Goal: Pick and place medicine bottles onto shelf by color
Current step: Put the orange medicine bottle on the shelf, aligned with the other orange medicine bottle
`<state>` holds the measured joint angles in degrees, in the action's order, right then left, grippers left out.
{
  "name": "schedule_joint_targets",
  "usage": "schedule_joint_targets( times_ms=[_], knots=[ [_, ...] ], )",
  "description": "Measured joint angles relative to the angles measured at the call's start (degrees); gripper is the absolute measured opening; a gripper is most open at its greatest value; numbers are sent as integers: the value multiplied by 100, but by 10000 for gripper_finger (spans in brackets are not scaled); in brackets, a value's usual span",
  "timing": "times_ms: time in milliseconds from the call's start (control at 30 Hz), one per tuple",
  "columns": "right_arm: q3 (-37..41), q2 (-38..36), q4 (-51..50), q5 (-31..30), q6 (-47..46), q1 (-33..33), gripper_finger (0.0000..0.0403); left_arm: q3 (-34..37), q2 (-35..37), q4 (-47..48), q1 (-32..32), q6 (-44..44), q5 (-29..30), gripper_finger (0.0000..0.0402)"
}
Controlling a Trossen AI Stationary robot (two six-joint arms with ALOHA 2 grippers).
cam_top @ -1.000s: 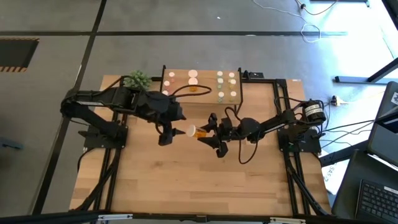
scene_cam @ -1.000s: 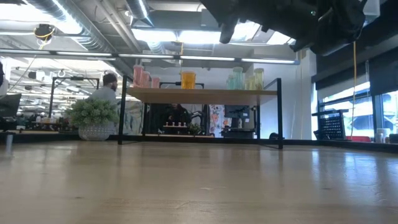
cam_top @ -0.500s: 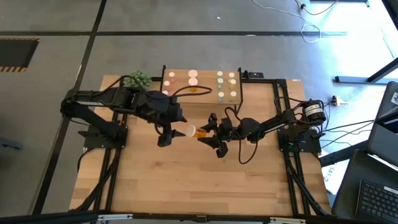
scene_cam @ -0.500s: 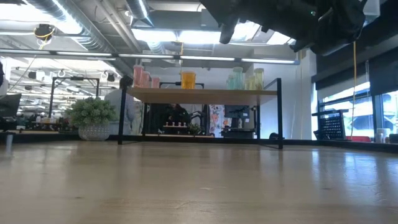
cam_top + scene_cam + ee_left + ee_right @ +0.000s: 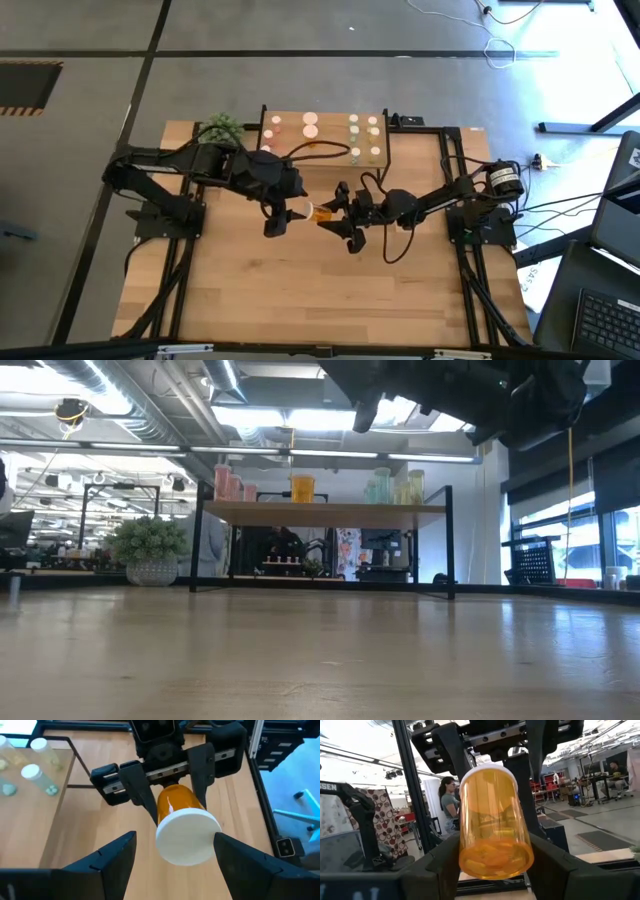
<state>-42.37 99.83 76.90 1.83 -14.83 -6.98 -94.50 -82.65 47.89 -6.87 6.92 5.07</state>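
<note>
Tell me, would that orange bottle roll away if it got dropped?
Probably. The orange bottle is a smooth round cylinder, held sideways above the table, so it would likely roll. Its glossy plastic looks slippery. It looks see-through and mostly empty, so likely light.

I see a spiky green potted plant [image 5: 220, 127] at my bench's [image 5: 300, 290] far left corner, a laptop [image 5: 612, 318] beside the bench, a person [image 5: 450, 800] standing in the room beyond, cables [image 5: 500, 45] trailing over grey floor [image 5: 100, 40]

High view straight down; low view level toward shelf [image 5: 325, 512]; wrist views close, facing, sharing orange bottle [image 5: 184, 827].
</note>
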Motion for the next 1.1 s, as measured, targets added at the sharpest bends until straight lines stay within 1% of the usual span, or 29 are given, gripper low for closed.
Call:
schedule_joint_targets(
  times_ms=[333, 533, 667, 733, 800, 900, 1100],
  knots=[
    [0, 0, -37, 50, 11, 66, 193, -5, -47, -24, 0, 39, -35, 261],
    [-13, -2, -32, -64, -8, 100, 193, 4, 126, -44, -2, 39, -37, 261],
    [-13, -2, -35, -42, -11, 155, 193, 4, 136, -56, 0, 36, -466, 261],
    [-13, -2, -35, -42, -8, 163, 193, 4, 136, -58, -6, -96, -367, 261],
    [-13, -2, -37, -39, -11, 166, 193, 4, 132, -16, -4, -268, -110, 261],
    [-13, -2, -39, -37, -11, 165, 194, 4, 127, 1, 0, -284, 269, 261],
    [-13, -2, -50, -28, -115, 164, 193, 4, 131, 1, -2, -252, 260, 261]
  ],
)
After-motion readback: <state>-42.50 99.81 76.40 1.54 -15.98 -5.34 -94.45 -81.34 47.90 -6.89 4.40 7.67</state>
